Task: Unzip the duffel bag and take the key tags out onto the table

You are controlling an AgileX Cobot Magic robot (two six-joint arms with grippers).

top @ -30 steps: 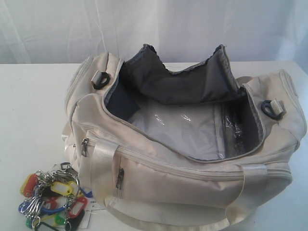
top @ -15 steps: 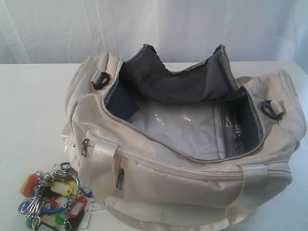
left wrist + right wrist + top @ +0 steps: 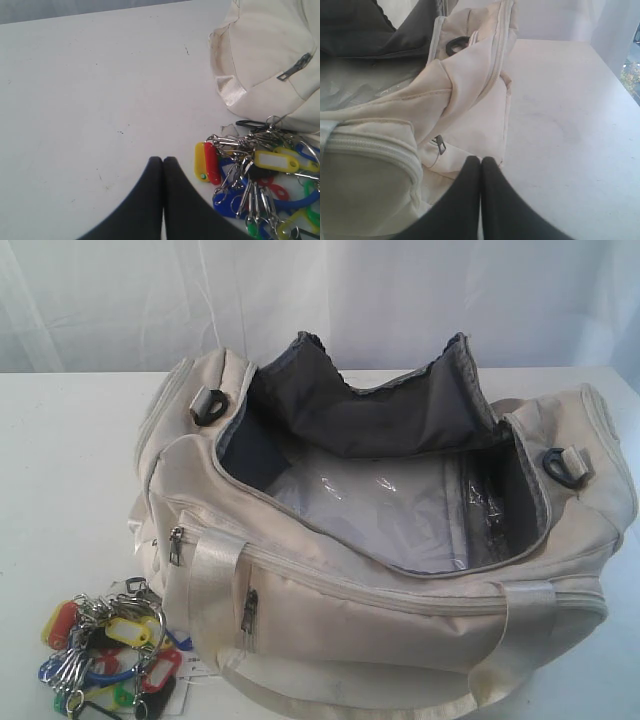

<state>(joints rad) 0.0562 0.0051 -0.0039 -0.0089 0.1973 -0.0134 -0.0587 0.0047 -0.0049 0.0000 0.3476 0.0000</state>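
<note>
The tabletop [image 3: 70,440] carries the duffel bag [image 3: 400,620] across its middle, main zip undone and mouth gaping. Its grey inside shows only a clear plastic sheet [image 3: 380,510] and no tags. The key tags [image 3: 105,660] lie heaped on the tabletop toward its near edge, just beside the bag's end. The left pincer [image 3: 163,160] and right pincer [image 3: 480,160] are both pressed closed and hold nothing. The job looks finished, so it seems best to pull away high, snagging neither rings nor webbing.
</note>
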